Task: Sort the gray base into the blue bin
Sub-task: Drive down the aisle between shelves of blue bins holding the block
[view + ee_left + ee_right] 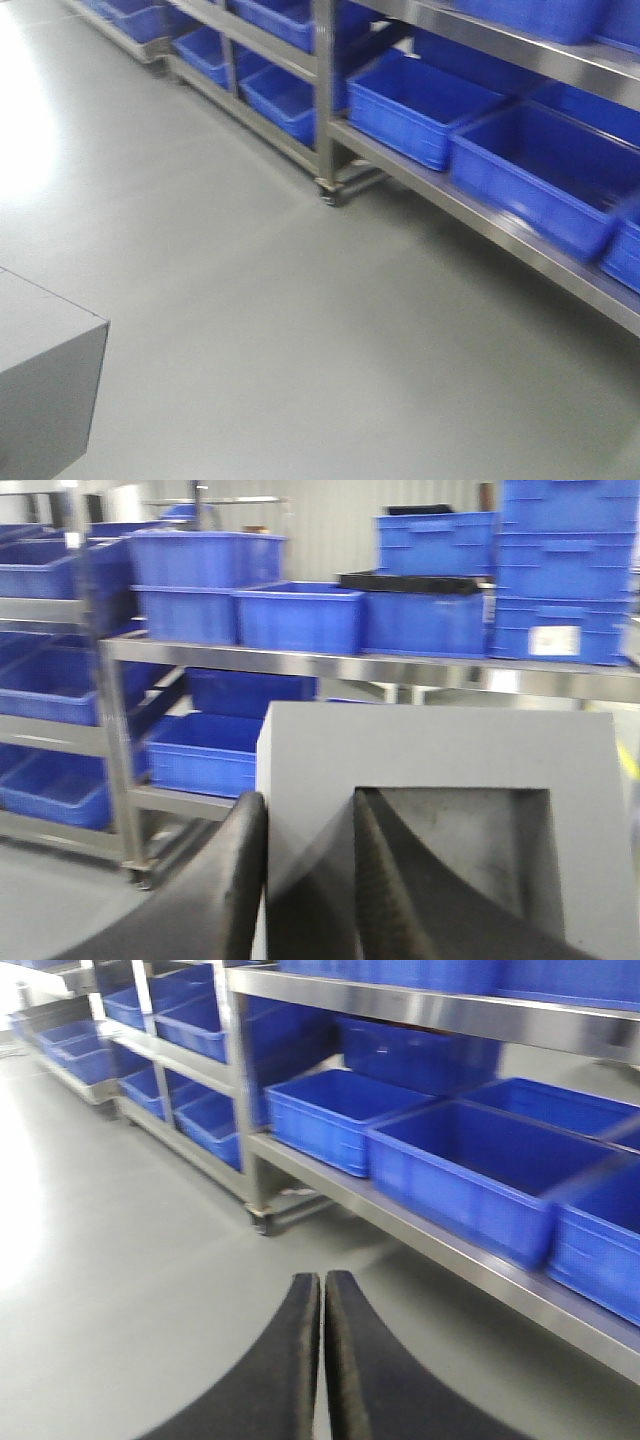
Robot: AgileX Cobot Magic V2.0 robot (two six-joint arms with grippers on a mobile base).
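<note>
In the left wrist view my left gripper (308, 802) is shut on the gray base (430, 750). One finger (232, 880) is outside its left wall and the other (388, 880) is inside the square recess. The base is held in the air in front of racks of blue bins (300, 615). A gray block corner (40, 385) shows at the lower left of the front view. My right gripper (322, 1280) is shut and empty above the floor. Open blue bins (420, 105) (470, 1175) stand on the low steel shelf to the right.
Steel racks on casters (328, 190) run along the right side with several blue bins on two levels. Stacked blue crates (560, 570) and a black-rimmed one (420, 580) sit on a shelf. The gray floor (250, 300) lies to the left.
</note>
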